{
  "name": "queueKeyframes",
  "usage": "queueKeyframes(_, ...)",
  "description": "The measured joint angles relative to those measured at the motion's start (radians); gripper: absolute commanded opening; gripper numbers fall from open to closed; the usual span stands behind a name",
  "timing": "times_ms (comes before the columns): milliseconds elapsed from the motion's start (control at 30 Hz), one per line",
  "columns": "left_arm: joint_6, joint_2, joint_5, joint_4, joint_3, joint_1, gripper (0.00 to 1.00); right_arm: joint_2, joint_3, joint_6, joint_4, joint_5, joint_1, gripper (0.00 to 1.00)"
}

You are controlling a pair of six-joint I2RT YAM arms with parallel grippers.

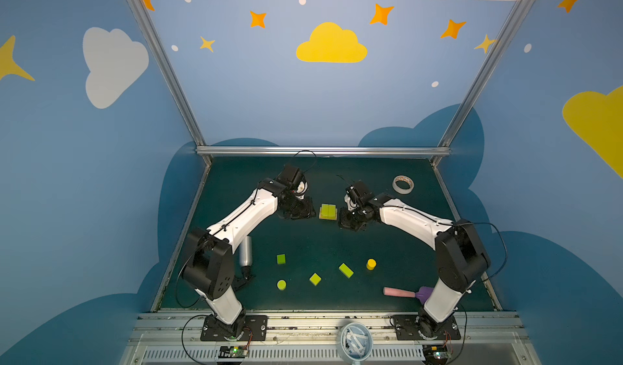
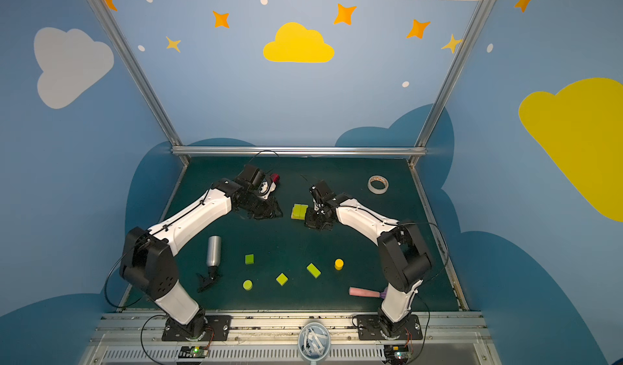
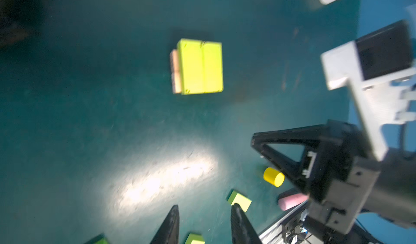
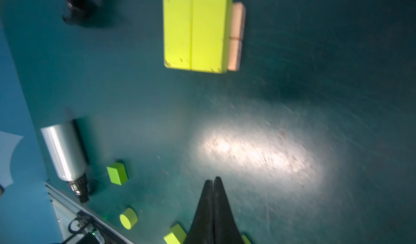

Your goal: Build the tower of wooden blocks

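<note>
Right wrist: lime bars [image 4: 195,28] atop tan bars [image 4: 236,36] (right claw [image 4: 213,179] closed empty, left claw [image 3: 204,205] parted).

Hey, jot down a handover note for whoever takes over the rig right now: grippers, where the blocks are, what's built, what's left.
Left gripper: open, empty, left of the tower.
Right gripper: shut, empty, right of it.
Done: two lime-green bars side by side on the tan bars, mid-table.
Loose near the front: third lime-green bar, left cube, middle cube, yellow cylinder, lime cylinder.
Left: those five loose blocks are not yet stacked.
</note>
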Motion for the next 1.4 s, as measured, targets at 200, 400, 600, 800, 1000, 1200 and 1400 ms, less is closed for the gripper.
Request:
queueKeyframes(200,-0.017,-0.06,-0.063,-0.028,-0.09,-0.033,0.42,-0.087,-0.083,-0.002,-0.021,0.028,0.01,0.0)
queueKeyframes(400,-0.061,-0.108,-0.152,-0.085,-0.154,-0.065,0.51,-0.154,-0.124,-0.002,-0.023,0.044,0.014,0.0)
queueKeyframes(600,-0.135,-0.129,-0.2,-0.107,-0.248,-0.065,0.56,-0.175,-0.164,0.001,-0.017,0.052,0.015,0.0)
queueKeyframes(800,-0.198,-0.094,-0.227,-0.114,-0.299,-0.065,0.56,-0.184,-0.193,0.005,-0.001,0.052,0.017,0.0)
queueKeyframes(1000,-0.254,-0.047,-0.278,-0.128,-0.308,-0.065,0.56,-0.203,-0.216,0.013,0.009,0.06,0.017,0.0)
queueKeyframes(1200,-0.291,-0.042,-0.306,-0.138,-0.328,-0.065,0.57,-0.21,-0.228,0.023,0.016,0.067,0.017,0.0)
queueKeyframes(1400,-0.316,-0.027,-0.316,-0.131,-0.353,-0.065,0.57,-0.21,-0.228,0.024,0.026,0.067,0.017,0.0)
